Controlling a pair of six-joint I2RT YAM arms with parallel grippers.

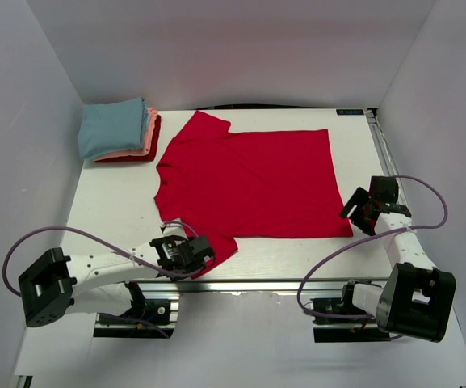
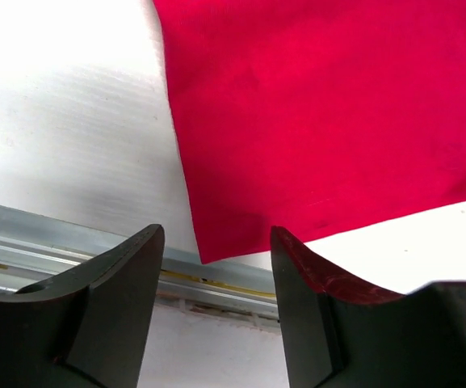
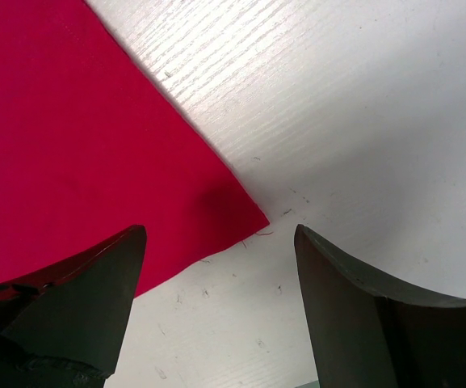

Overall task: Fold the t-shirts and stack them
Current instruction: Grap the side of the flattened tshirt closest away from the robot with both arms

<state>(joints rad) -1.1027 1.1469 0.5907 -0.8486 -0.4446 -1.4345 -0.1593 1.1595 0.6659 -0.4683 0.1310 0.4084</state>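
Note:
A bright red short-sleeved t-shirt (image 1: 249,182) lies spread flat on the white table, collar to the left. My left gripper (image 1: 203,252) is open over the near sleeve's corner (image 2: 216,242) at the table's front edge, holding nothing. My right gripper (image 1: 360,212) is open over the shirt's near hem corner (image 3: 245,212), which lies between its fingers. A stack of folded shirts sits at the back left: light blue (image 1: 111,128) on top, salmon-pink (image 1: 148,137) under it, red (image 1: 128,158) at the bottom.
The table's metal front rail (image 2: 71,234) runs just below the sleeve corner. White walls enclose the table on the left, back and right. A metal rail (image 1: 382,145) runs along the table's right edge.

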